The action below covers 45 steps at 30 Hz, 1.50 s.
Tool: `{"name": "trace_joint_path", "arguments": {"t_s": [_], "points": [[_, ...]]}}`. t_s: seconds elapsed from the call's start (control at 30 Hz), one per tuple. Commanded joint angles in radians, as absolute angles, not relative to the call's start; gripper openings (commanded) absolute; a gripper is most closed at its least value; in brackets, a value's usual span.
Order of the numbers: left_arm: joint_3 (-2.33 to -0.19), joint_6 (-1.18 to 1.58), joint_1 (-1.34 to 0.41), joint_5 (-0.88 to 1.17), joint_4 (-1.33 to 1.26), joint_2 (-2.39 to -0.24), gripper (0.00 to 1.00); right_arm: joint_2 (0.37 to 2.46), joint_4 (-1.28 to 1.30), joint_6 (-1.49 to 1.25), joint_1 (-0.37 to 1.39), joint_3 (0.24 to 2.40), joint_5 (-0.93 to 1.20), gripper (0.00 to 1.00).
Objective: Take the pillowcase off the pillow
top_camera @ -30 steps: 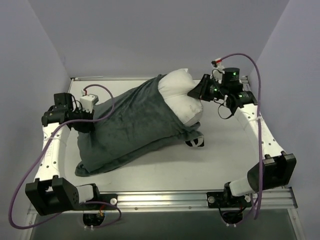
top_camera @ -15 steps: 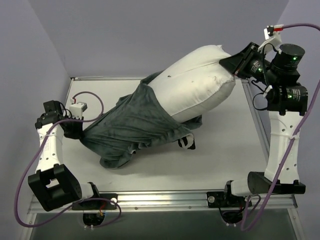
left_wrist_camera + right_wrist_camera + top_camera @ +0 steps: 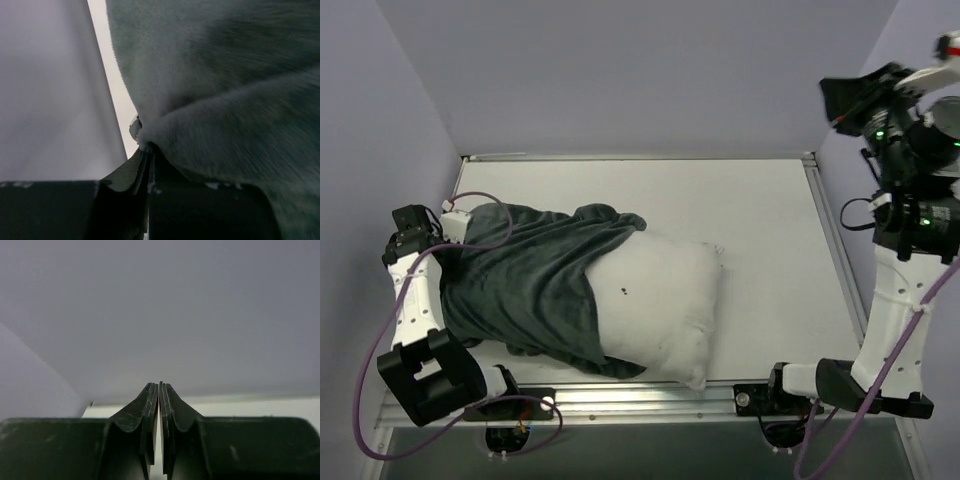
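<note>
So the pillowcase (image 3: 525, 285) is only part way off. It's grey fuzzy side out, heaped over the left end of the pillow (image 3: 660, 310). The pillow lies flat near the front edge of the bench (image 3: 770, 200) with its right half bare.

The fabric looks limp and plush, so I'd expect it to bunch and drag rather than slide off clean. The pillow seems soft and light enough that it'd probably get towed along if nothing pins it. Best hold on the case is the far-left end, well away from the stuffing. For the pillow, I'd go for the bare right-hand edge or a corner and pinch a decent fold, since it squashes.

The left gripper (image 3: 148, 150) is at that left end, jaws pinching a fold of the grey cloth. I can't really tell from the wrist view how deep the bite goes; might be just the edge of the fold. The right gripper (image 3: 159, 385) is up in the air off to the right, well apart from everything, jaws pressed together on nothing.
</note>
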State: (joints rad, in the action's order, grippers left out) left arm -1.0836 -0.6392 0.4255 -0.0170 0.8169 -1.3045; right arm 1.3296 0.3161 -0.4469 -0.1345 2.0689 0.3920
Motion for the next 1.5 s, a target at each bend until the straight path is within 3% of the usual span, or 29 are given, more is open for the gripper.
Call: {"name": "trace_joint_path", "arguments": {"t_s": [0.0, 0.03, 0.07, 0.13, 0.3, 0.47, 0.57, 0.7, 0.8, 0.93, 1.0, 1.07, 1.1, 1.17, 1.2, 1.23, 1.3, 1.47], "points": [[-1.201, -0.597, 0.404, 0.126, 0.857, -1.212, 0.02, 1.381, 0.318, -0.383, 0.05, 1.797, 0.421, 0.23], [-1.213, -0.586, 0.4, 0.136, 0.871, -1.207, 0.02, 1.375, 0.316, -0.358, 0.127, 1.692, 0.381, 0.55], [-1.226, -0.577, 0.399, 0.144, 0.879, -1.204, 0.02, 1.373, 0.318, -0.339, 0.262, 1.648, 0.33, 0.68], [-1.255, -0.56, 0.399, 0.149, 0.888, -1.212, 0.02, 1.385, 0.313, -0.324, 0.368, 1.538, 0.319, 0.99], [-1.261, -0.552, 0.397, 0.123, 0.888, -1.224, 0.02, 1.416, 0.363, -0.272, 0.662, 1.411, 0.215, 1.0], [-1.282, -0.551, 0.393, 0.129, 0.9, -1.239, 0.02, 1.474, 0.422, -0.268, 0.84, 1.309, 0.196, 1.0], [-1.33, -0.552, 0.388, 0.156, 0.943, -1.256, 0.47, 1.523, 0.426, -0.273, 0.916, 1.243, 0.177, 1.0], [-1.434, -0.526, 0.361, 0.334, 1.058, -1.226, 0.91, 1.589, 0.41, -0.284, 0.94, 1.154, 0.104, 1.0], [-1.445, -0.456, 0.216, 0.414, 1.097, -1.175, 0.94, 1.666, 0.41, -0.284, 0.937, 1.143, 0.003, 1.0], [-1.29, -0.411, -0.045, 0.26, 1.022, -1.155, 0.94, 1.724, 0.356, -0.275, 0.939, 1.125, -0.057, 1.0], [-1.218, -0.411, -0.093, 0.174, 0.982, -1.175, 0.94, 1.741, 0.307, -0.27, 0.939, 1.108, -0.069, 0.99], [-1.135, -0.419, -0.113, 0.134, 0.921, -1.212, 0.94, 1.768, 0.287, -0.264, 0.933, 1.091, -0.063, 0.92], [-1.117, -0.422, -0.115, 0.083, 0.901, -1.229, 0.99, 1.782, 0.285, -0.264, 0.921, 1.089, -0.036, 0.89], [-1.089, -0.42, -0.112, 0.026, 0.845, -1.273, 0.76, 1.821, 0.291, -0.259, 0.899, 1.085, 0.029, 0.59], [-1.092, -0.42, -0.109, 0.011, 0.838, -1.287, 0.51, 1.83, 0.293, -0.262, 0.875, 1.081, 0.063, 0.32], [-1.097, -0.417, -0.103, 0.009, 0.835, -1.296, 0.37, 1.833, 0.293, -0.268, 0.864, 1.075, 0.066, 0.0], [-1.12, -0.404, -0.081, 0.011, 0.83, -1.301, 0.03, 1.807, 0.29, -0.278, 0.829, 1.055, 0.066, 0.0], [-1.178, -0.431, 0.108, 0.009, 0.813, -1.263, 0.02, 1.603, 0.296, -0.291, 0.668, 1.043, 0.063, 0.0]]}}
